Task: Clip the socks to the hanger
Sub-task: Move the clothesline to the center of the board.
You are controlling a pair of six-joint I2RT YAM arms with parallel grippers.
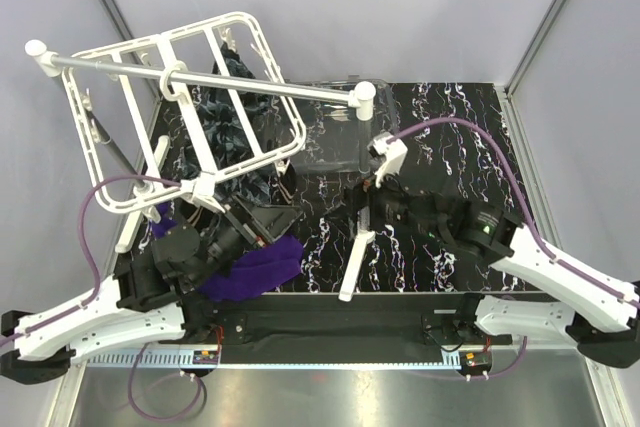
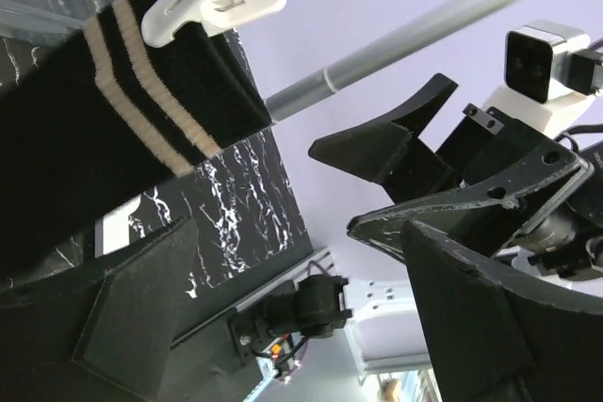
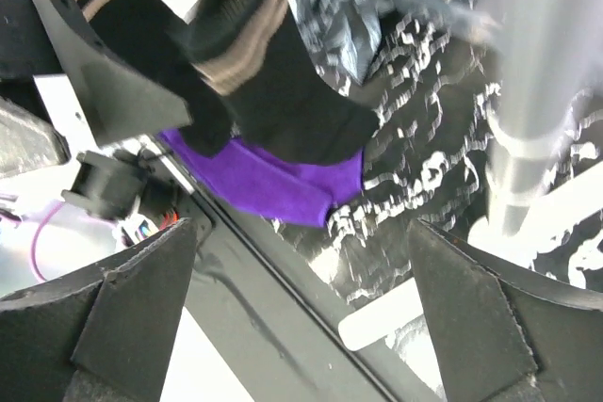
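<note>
Striped sock [image 2: 104,110] looks clipped to the hanger [image 1: 205,185], beside hung marbled socks [image 1: 225,112]. Purple sock [image 1: 255,269] lies unclipped at the tabletop's front-left edge. Left gripper [image 2: 301,308] and right gripper [image 3: 301,298] are spread, empty.

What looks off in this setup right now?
The hanger sits askew on the silver rod, tipped well off level, with its near corner dipping toward the left arm. The purple sock lies bunched at the near edge of the table, unclipped.
</note>
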